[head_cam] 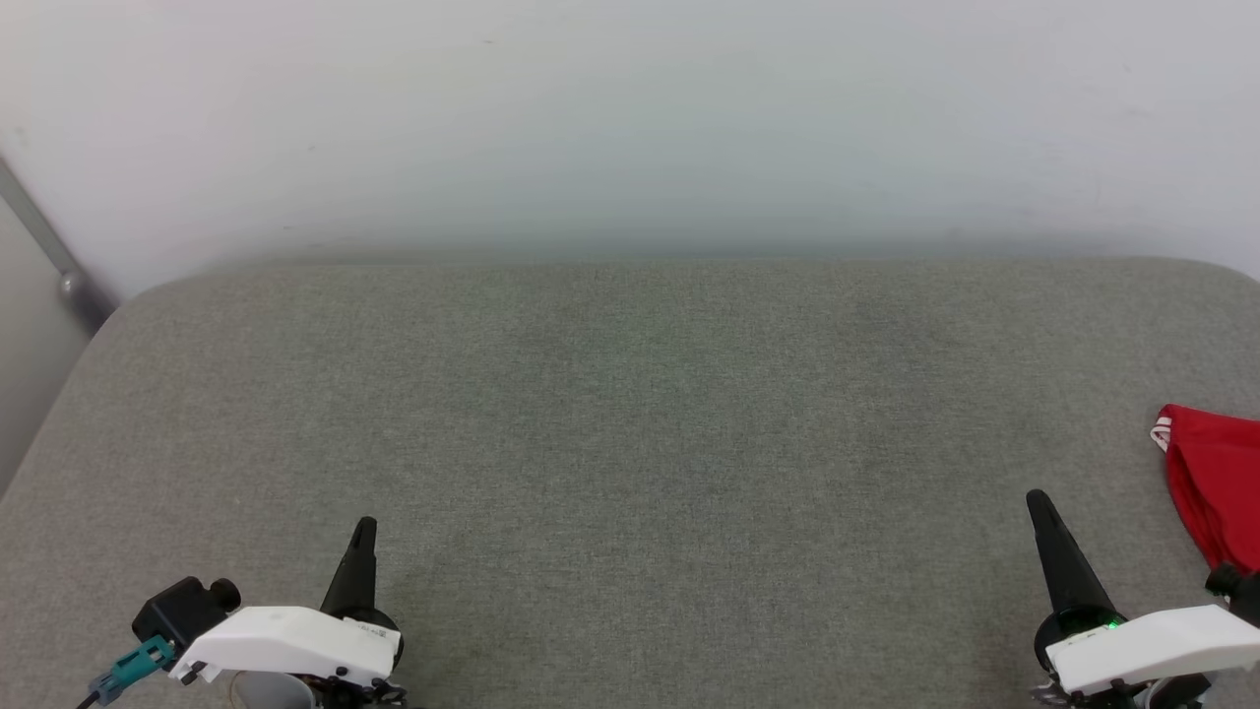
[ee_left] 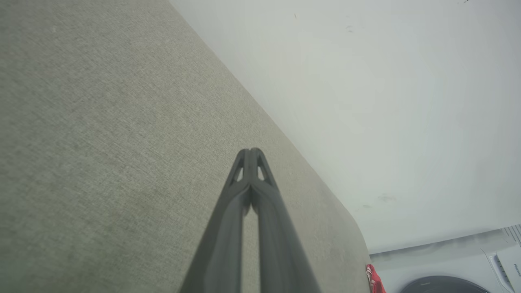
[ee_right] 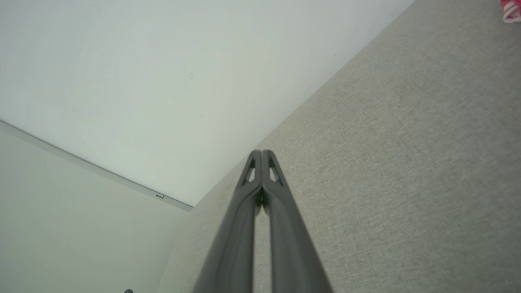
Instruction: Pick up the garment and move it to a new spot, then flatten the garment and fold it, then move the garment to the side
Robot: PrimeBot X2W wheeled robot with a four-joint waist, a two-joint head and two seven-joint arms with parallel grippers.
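Red fabric garment (head_cam: 1219, 492), probably limp and light, is presenting its white-trimmed edge (head_cam: 1163, 431) for pinching; left gripper (head_cam: 365, 529) and right gripper (head_cam: 1038, 502) are sitting clenched, empty.

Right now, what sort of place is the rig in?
Probably a home laundry corner: grey upholstered surface against a white wall, what looks like a front-loading washer beside it, plus a red garment.

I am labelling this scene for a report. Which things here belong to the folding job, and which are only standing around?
Job:
- garment, red, at the right side of the grey surface
- left gripper and right gripper, both shut, holding nothing

Only standing around:
- white wall
- white appliance
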